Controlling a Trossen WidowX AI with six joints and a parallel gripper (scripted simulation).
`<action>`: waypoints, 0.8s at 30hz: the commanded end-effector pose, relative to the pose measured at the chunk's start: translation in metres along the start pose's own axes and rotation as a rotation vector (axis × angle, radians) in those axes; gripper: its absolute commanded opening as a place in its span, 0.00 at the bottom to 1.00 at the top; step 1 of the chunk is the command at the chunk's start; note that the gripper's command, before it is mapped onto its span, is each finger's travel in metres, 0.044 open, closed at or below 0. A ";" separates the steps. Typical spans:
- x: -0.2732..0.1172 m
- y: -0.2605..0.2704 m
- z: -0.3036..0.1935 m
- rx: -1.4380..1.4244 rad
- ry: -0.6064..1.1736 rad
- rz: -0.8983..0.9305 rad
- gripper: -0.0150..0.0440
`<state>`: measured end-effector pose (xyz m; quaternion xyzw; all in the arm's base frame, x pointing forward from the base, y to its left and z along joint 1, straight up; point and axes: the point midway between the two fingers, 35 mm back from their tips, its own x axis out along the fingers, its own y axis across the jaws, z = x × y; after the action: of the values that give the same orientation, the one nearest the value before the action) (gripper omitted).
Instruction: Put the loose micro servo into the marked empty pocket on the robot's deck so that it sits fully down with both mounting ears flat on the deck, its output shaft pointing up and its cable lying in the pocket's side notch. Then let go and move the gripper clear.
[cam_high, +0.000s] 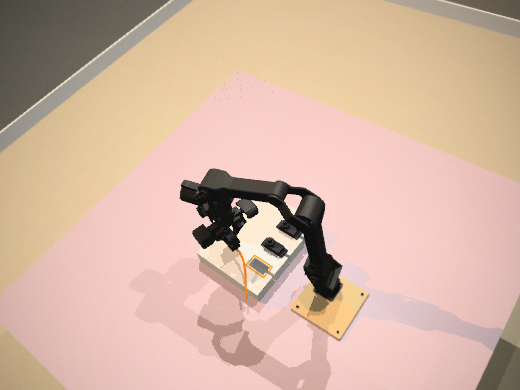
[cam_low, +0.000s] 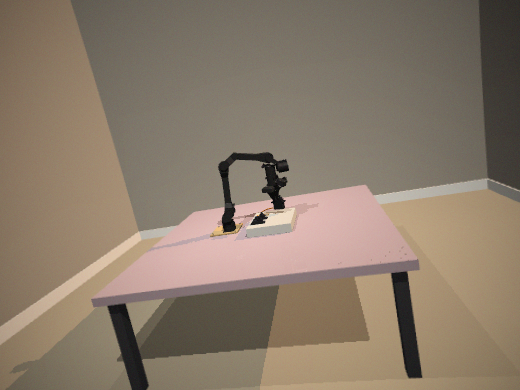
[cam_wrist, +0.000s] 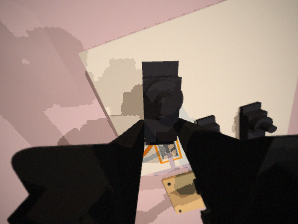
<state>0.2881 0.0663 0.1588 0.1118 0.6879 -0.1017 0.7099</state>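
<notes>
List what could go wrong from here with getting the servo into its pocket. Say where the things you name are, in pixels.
The orange cable (cam_high: 245, 275) trails loose from the gripper (cam_high: 234, 247) (cam_wrist: 161, 135), so it might miss the side notch or get pinched under the servo (cam_wrist: 162, 100).

The marked pocket (cam_high: 259, 266) has a seated servo (cam_high: 274, 246) next to it; the fingers may bump that one while lowering.
</notes>
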 end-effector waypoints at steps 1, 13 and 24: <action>-0.002 0.001 0.001 -0.157 -0.004 0.002 0.25; -0.002 0.000 0.000 -0.277 -0.004 0.002 0.25; -0.001 -0.010 -0.039 -0.277 0.000 0.002 0.25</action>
<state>0.2631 0.0674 0.1578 0.0116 0.6973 -0.0051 0.7167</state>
